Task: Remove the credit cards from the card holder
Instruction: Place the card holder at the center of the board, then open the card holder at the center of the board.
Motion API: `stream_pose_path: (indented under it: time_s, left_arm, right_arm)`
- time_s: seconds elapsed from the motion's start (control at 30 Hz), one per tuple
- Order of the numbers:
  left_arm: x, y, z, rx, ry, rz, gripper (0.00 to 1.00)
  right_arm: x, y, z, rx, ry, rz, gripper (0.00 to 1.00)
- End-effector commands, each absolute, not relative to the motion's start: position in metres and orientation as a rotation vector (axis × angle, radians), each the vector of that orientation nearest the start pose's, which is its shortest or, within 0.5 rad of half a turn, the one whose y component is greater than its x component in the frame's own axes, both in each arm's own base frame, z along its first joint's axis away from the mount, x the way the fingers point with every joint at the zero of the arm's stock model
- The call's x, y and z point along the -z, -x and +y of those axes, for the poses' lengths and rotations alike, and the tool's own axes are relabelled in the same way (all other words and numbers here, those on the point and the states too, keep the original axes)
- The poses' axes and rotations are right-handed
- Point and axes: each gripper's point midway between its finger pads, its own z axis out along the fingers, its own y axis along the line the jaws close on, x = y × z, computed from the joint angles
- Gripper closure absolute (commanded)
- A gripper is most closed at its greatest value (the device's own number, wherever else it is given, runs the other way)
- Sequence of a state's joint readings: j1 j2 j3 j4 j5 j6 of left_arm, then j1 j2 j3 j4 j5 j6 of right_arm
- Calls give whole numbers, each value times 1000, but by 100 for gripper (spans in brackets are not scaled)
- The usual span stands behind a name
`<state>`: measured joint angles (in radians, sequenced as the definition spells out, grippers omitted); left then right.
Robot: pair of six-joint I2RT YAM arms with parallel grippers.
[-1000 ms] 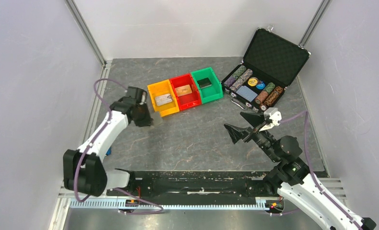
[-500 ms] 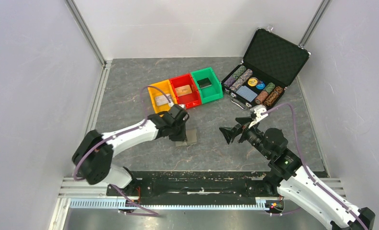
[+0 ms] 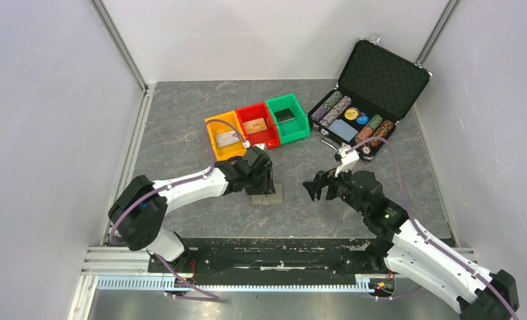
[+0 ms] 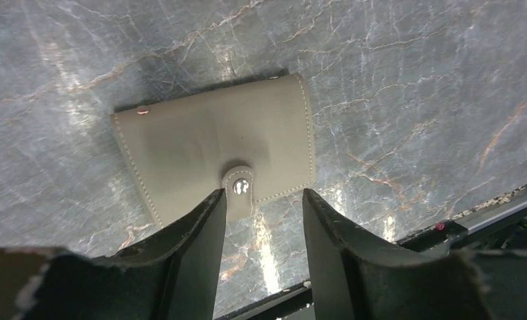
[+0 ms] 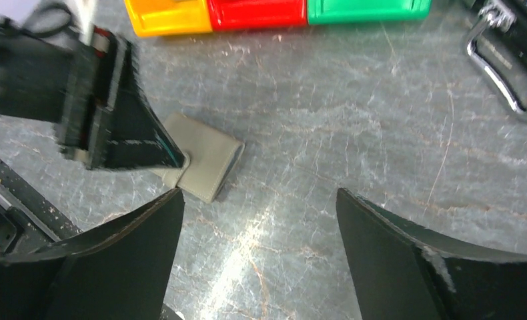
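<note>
- Since 1.0 s ago: left arm swung from beside the yellow bin (image 3: 226,137) to mid-table; right gripper mainly came down lower, barely shifting sideways.
- Risk (judgement): the holder is loose on slick stone. A one-sided pull on the snap tab (image 4: 239,189) would likely drag or flip it rather than open it. The two grippers are close, so a collision is possible.
- Right arm: elbow bent, reaching left. Right gripper (image 5: 257,200) spread wide and empty, near the holder.
- Left arm: stretched low to the right, wrist pitched down. Left gripper (image 4: 262,200) released, fingers straddling the tab; contact not resolvable.
- Card holder (image 4: 214,147): flat on the table (image 3: 181,133), folded shut, grey side up, no card showing.
- Beyond: red bin (image 3: 257,128), green bin (image 3: 287,119), then the open chip case (image 3: 371,100).
</note>
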<state>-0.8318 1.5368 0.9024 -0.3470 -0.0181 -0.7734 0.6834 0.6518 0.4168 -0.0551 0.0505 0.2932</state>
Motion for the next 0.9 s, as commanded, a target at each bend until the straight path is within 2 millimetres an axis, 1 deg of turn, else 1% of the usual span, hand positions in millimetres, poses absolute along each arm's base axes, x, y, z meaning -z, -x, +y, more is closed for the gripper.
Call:
stream_pose_path:
  time_s: [0.0, 0.1, 0.17, 0.2, 0.27, 0.33, 0.4, 0.5, 0.57, 0.6, 0.7, 0.8, 0.87]
  left_arm:
    - [-113, -245, -279, 560, -38, 2501, 46]
    - [-126, -250, -257, 481, -36, 2464, 45]
    - [-130, -251, -245, 494, -11, 2457, 45]
    - [-129, -250, -242, 522, -8, 2463, 45]
    - [-126, -246, -240, 607, -1, 2471, 45]
    - [-118, -240, -239, 661, 1, 2496, 46]
    - [-107, -236, -236, 680, 3, 2526, 47]
    - [-93, -231, -233, 714, 30, 2569, 50]
    - [-90, -230, -227, 712, 41, 2581, 50]
    - [-90, -230, -223, 697, 47, 2578, 51]
    - [-97, -232, -203, 632, 57, 2546, 50]
    - [-112, -230, -181, 556, 77, 2495, 49]
    - [-126, -228, -167, 508, 93, 2457, 47]
  right_arm:
    - [-177, -230, 191, -655, 260, 1898, 18]
    - [-166, -228, 200, -709, 225, 1951, 27]
    - [-158, -226, 208, -763, 214, 1975, 35]
    - [-159, -225, 214, -803, 210, 1968, 38]
    - [-155, -223, 222, -845, 195, 1984, 45]
    - [-149, -224, 227, -850, 171, 2010, 51]
    - [-146, -223, 236, -871, 165, 2028, 53]
    - [-148, -228, 252, -867, 126, 2042, 54]
    - [-145, -231, 263, -820, 120, 2077, 54]
    - [-140, -231, 269, -788, 120, 2101, 54]
    - [-127, -230, 287, -742, 107, 2158, 54]
    - [-115, -225, 302, -702, 91, 2200, 56]
    - [-106, -221, 311, -682, 95, 2223, 56]
